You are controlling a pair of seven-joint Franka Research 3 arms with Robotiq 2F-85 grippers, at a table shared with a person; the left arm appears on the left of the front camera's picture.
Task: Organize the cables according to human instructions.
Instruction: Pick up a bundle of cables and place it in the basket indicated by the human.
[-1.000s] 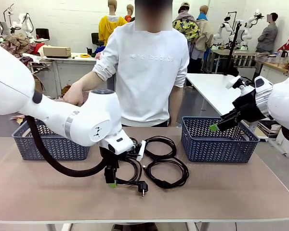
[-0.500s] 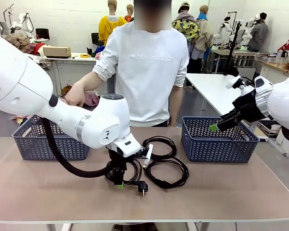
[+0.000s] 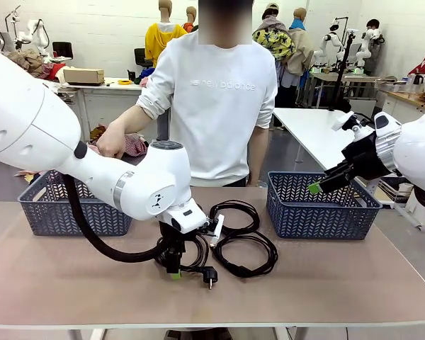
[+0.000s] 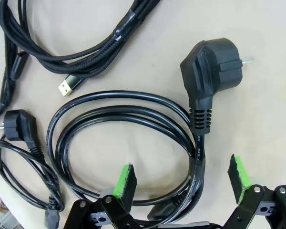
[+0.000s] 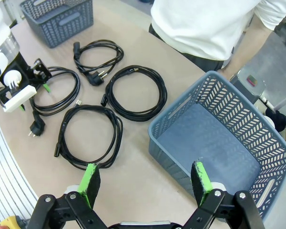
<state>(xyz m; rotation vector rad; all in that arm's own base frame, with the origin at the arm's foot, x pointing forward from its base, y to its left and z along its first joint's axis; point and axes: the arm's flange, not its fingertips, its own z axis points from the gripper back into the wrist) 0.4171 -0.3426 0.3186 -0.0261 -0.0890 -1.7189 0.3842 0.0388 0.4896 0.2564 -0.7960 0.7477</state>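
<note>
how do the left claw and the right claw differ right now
The left claw is low over the table, straddling part of a coiled cable; the right claw hangs high near the right basket. The left claw points straight down; the right claw is tilted. Both are open and hold nothing.

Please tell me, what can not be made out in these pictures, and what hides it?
- Front view: the left arm covers part of the cables.
- Front view: the inside of the left basket is hidden by its wall and that arm.
- Left wrist view: the coil at the left gripper is cut by the bottom edge; its print is too small to read.
</note>
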